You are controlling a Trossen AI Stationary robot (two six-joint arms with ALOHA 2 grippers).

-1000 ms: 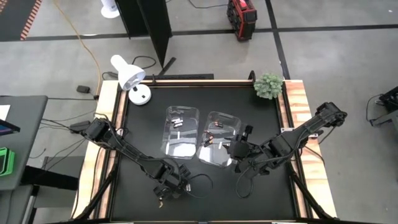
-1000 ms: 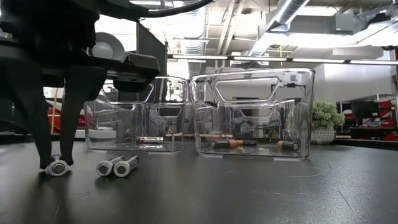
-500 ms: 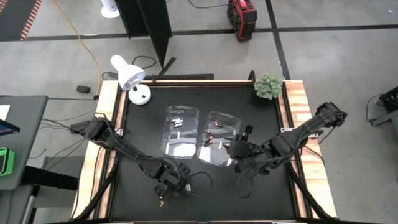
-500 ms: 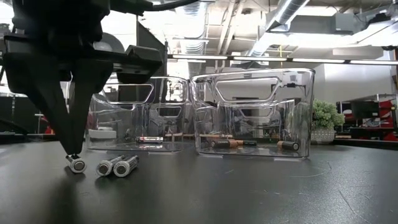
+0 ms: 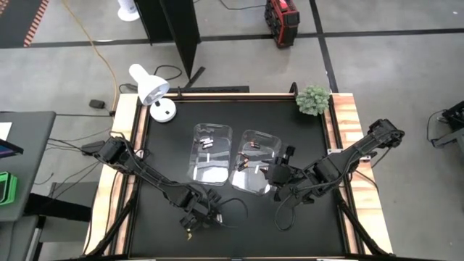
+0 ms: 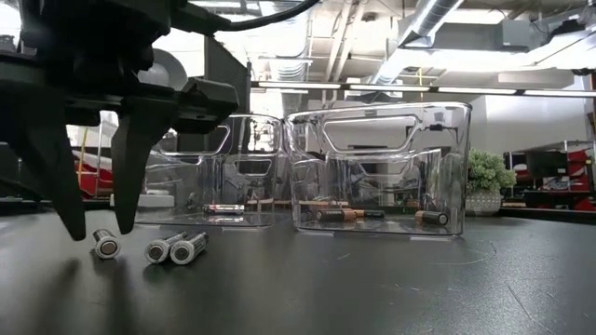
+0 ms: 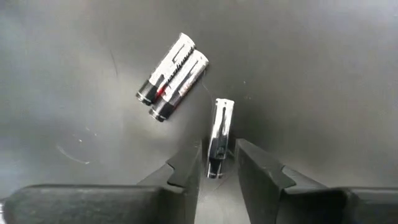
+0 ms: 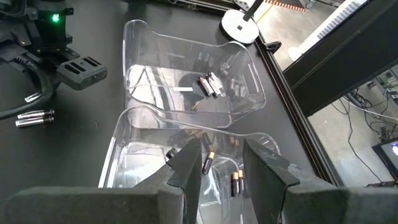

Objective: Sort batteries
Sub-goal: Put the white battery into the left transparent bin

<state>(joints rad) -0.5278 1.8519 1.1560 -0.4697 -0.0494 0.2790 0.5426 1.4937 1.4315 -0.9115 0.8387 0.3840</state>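
Near the lower left of the high view, the left claw (image 6: pixel 98 233) stands over the black desk (image 6: pixel 372 279) with its two fingers (image 7: pixel 186 171) spread apart, holding nothing. One silver battery (image 7: pixel 219 138) lies on the desk between the fingertips, and the low view shows it untouched by either finger. Just beside it, a pair of batteries (image 7: pixel 173 77) lies side by side, touching each other. The right claw (image 8: pixel 221 163) hangs open and empty above the nearer clear bin (image 8: pixel 155 186), at the centre right of the high view. Dark batteries with copper ends (image 8: pixel 236 183) lie in that bin. The farther bin (image 8: pixel 186 87) holds a few silver ones (image 8: pixel 210 85).
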